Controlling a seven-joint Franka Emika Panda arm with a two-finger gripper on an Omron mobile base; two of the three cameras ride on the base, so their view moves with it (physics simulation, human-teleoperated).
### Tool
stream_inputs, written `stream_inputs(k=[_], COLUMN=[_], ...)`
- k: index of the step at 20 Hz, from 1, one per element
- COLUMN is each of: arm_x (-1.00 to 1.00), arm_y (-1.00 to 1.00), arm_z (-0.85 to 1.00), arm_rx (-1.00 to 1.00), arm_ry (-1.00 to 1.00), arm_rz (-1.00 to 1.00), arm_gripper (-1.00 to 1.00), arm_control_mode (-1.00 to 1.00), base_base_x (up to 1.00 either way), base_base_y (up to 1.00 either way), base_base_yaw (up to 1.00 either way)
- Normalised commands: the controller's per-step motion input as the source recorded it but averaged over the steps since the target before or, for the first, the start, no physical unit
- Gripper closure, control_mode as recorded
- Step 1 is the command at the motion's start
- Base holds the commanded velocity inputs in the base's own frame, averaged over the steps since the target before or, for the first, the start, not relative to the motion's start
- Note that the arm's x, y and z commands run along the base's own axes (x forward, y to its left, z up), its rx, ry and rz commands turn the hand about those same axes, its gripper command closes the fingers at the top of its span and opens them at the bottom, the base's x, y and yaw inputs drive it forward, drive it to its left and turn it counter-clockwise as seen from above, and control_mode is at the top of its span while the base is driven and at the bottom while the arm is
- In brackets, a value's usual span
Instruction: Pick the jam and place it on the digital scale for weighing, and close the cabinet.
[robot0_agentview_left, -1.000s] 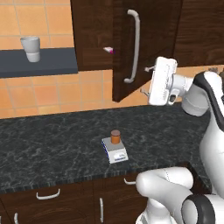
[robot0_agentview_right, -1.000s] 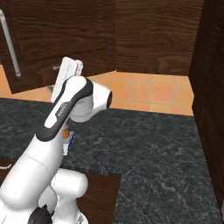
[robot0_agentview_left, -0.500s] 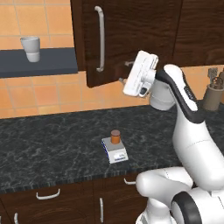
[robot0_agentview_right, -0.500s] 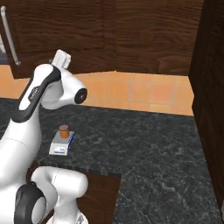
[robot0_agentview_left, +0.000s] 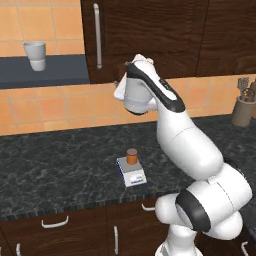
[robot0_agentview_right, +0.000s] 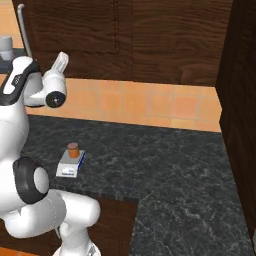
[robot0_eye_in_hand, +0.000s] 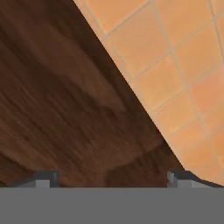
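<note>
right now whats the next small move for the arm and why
Probably one last gentle push, then back the tool off. The jam already stands on the scale, and the cabinet door looks about flush with its neighbour, its wood close in front of the spread fingers, so little seems left to do.

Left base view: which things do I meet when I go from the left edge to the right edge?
Grey-white cup → cabinet handle → jam on the digital scale → utensil holder.
</note>
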Motion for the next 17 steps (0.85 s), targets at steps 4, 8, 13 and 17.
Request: stream_inputs(k=[4,8,13,17], arm_x=[0.6,0.46,0.62,0.43], arm_y=[0.53,0.22,0.05,0.0], arm_z=[0.29,0.19,0.15,0.24], arm_rx=[0.0,0.0,0.0,0.02], arm_ry=[0.1,0.07,0.14,0.16], arm_rz=[-0.35,-0.33,-0.29,-0.23], arm_gripper=[-1.0,-1.0,-1.0,-1.0], arm_control_mode=[-1.0,-1.0,-1.0,-1.0], base_base_x=[0.0,0.0,0.0,0.0], base_base_y=[0.0,0.0,0.0,0.0], base_base_yaw=[0.0,0.0,0.0,0.0])
